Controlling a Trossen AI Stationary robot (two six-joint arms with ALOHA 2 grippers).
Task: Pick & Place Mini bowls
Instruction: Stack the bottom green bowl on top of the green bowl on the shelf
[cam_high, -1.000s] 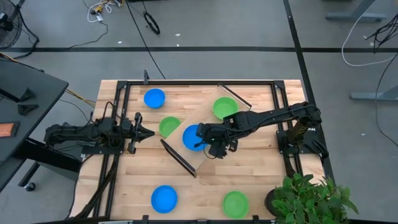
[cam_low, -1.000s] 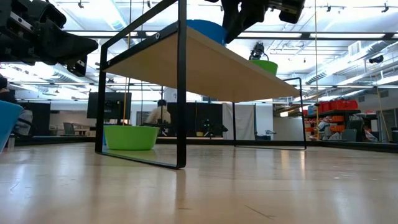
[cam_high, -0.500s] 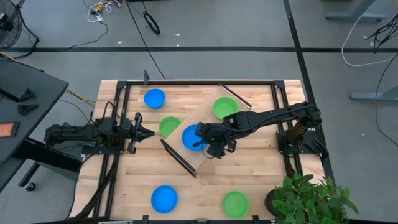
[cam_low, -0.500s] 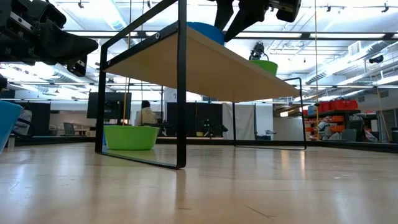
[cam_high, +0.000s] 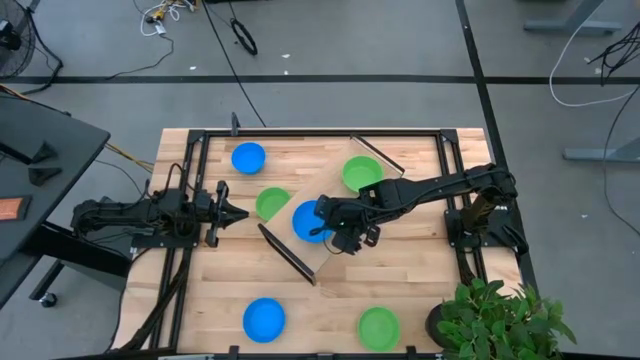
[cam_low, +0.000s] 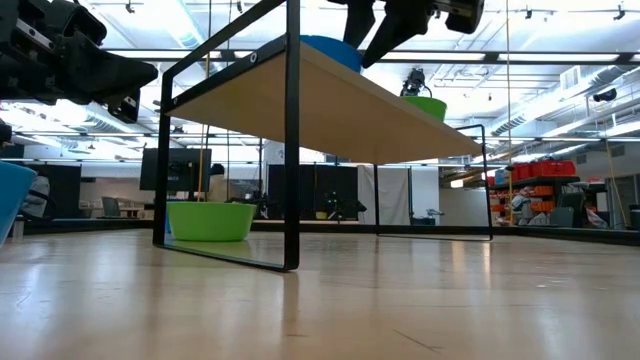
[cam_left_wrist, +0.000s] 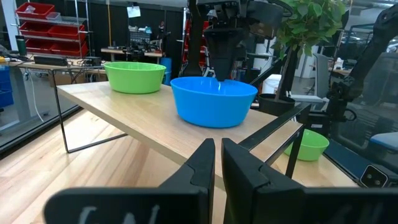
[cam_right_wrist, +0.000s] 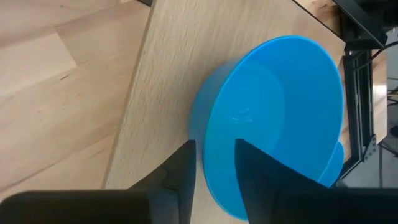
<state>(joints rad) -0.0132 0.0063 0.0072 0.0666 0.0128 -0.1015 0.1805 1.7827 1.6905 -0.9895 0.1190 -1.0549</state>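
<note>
— Where is the blue bowl (cam_high: 309, 220) against the right gripper (cam_high: 340, 228)?

— It sits on the raised wooden tray (cam_high: 345, 215). The fingers (cam_right_wrist: 186, 168) straddle its rim, parted and not pressing it.

— What else does the tray carry?

— A green bowl (cam_high: 361, 173) at its far end. Four more bowls lie on the table: blue (cam_high: 248, 157) and green (cam_high: 271, 203) on the far side, blue (cam_high: 264, 318) and green (cam_high: 379, 326) at the near edge.

— And the left gripper (cam_high: 228, 212)?

— Waiting beside the tray, fingers nearly together, holding nothing.
</note>
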